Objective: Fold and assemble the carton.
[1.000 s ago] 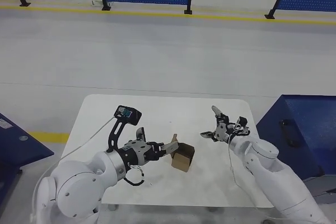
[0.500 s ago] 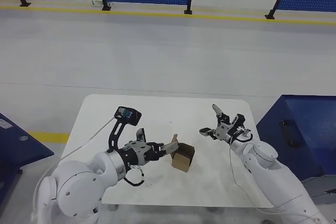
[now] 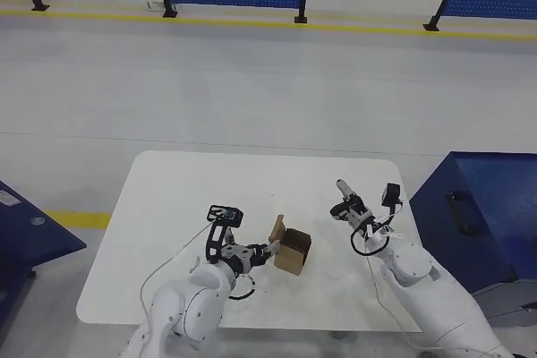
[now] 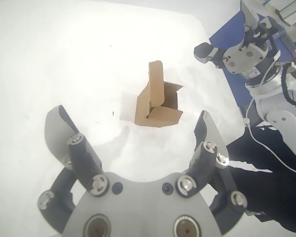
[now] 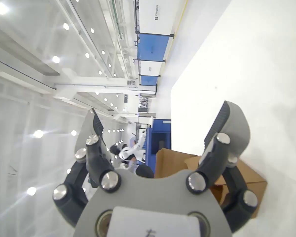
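Note:
A small brown carton (image 3: 293, 252) (image 4: 156, 111) stands on the white table (image 3: 188, 197), its top open and one flap sticking upright. My left gripper (image 3: 260, 254) (image 4: 134, 125) is open just beside the carton on its left, with the box ahead of the fingertips and nothing between them. My right gripper (image 3: 341, 200) (image 5: 160, 122) hangs open and empty over the table to the right of the carton. In the right wrist view the carton (image 5: 246, 173) lies behind the gripper's base, partly hidden.
A blue bin (image 3: 492, 219) stands close to the table's right edge, next to the right arm. Another blue bin (image 3: 18, 228) sits off the left side. The back and left parts of the tabletop are bare.
The left arm has swung lower and nearer the carton's side, its gripper off the raised flap. The right gripper has turned but barely moved from its place.

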